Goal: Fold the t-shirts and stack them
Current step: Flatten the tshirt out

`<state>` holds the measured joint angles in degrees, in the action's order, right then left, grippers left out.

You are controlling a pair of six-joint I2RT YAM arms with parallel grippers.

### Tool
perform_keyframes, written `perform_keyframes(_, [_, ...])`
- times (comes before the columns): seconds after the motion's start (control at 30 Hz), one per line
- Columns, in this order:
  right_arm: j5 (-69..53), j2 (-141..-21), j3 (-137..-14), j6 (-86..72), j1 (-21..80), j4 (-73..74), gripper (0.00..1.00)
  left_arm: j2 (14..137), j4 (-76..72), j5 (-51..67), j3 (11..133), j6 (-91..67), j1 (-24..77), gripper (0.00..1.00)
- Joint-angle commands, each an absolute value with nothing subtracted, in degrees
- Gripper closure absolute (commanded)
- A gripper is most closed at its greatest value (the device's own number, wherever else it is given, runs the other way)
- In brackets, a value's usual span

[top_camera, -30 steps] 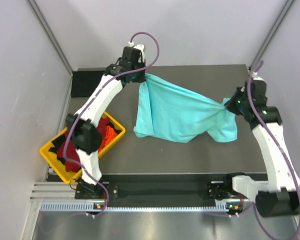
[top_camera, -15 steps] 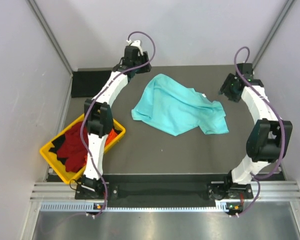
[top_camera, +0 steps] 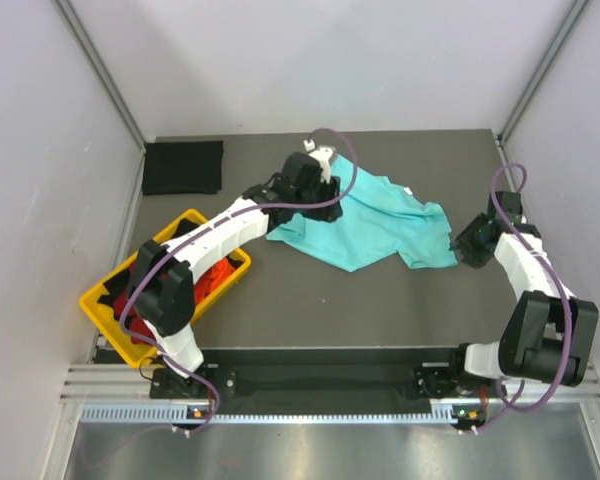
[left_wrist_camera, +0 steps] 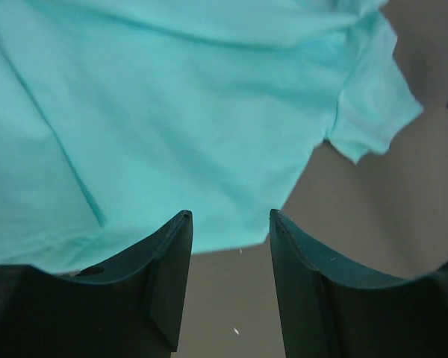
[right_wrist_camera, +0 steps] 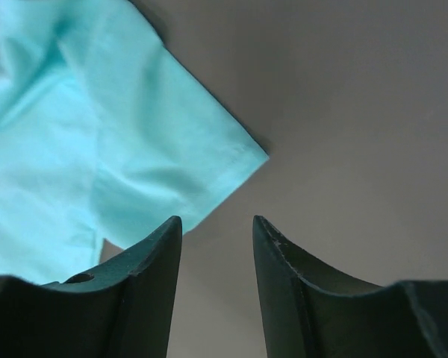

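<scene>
A mint-teal t-shirt [top_camera: 380,225] lies crumpled and spread on the dark table, held by neither gripper. My left gripper [top_camera: 325,205] hovers at the shirt's left side, jaws open and empty; in the left wrist view the gripper [left_wrist_camera: 229,224] frames bare table just short of the teal cloth [left_wrist_camera: 172,112]. My right gripper [top_camera: 470,245] sits just off the shirt's right sleeve, also open and empty; the right wrist view shows the gripper [right_wrist_camera: 216,224] over bare table, with the sleeve [right_wrist_camera: 134,149] to the left. A folded black shirt [top_camera: 183,167] lies at the back left.
A yellow tray [top_camera: 105,312] at the near left holds a red shirt [top_camera: 140,300], an orange one [top_camera: 217,272] and black cloth. The left arm's forearm crosses above the tray's far corner. Grey walls close in the table on three sides.
Both grippers opened and let go of the teal shirt, which dropped flat onto the table. The left gripper came forward to the shirt's left side; the right gripper drew nearer beside the right sleeve.
</scene>
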<state>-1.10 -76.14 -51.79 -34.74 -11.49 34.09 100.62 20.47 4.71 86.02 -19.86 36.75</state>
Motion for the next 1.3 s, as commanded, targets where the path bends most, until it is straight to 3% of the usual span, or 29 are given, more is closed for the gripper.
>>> perform_keyframes(0.0, [-1.93,-76.46,-48.26,-38.84,-12.22,29.01,0.57,98.7,19.17,4.75,79.83,-22.05,37.87,0.49])
perform_keyframes(0.23, [-0.27,-79.54,-45.53,-40.78,-12.3,23.83,0.59,99.67,17.84,4.48,74.01,-24.26,37.97,0.49])
perform_keyframes(0.77, [6.15,-84.29,-42.1,-43.07,-12.39,18.28,0.61,110.82,21.26,-4.66,76.28,-25.4,37.79,0.49])
perform_keyframes(1.0, [5.63,-84.73,-40.87,-43.33,-12.39,15.47,0.77,112.85,21.53,-5.89,77.52,-25.4,37.71,0.51])
perform_keyframes(1.07, [5.28,-84.64,-40.96,-43.07,-12.39,15.03,0.89,113.99,21.62,-6.15,78.3,-24.88,37.62,0.53])
perform_keyframes(1.13, [5.01,-84.29,-41.31,-42.28,-12.3,15.03,1.0,115.13,22.23,-6.94,79.27,-24.44,37.53,0.64])
perform_keyframes(1.17, [4.75,-83.42,-41.74,-41.93,-12.39,15.46,1.0,116.53,22.58,-7.47,80.84,-23.74,37.36,0.72])
perform_keyframes(1.2, [4.75,-82.8,-42.88,-40.88,-12.39,15.99,1.0,117.33,23.46,-10.43,82.08,-23.38,37.27,0.97])
perform_keyframes(1.27, [5.01,-79.73,-44.38,-39.47,-12.39,18.36,1.0,119.26,26.18,-14.04,85.15,-21.9,37.09,1.0])
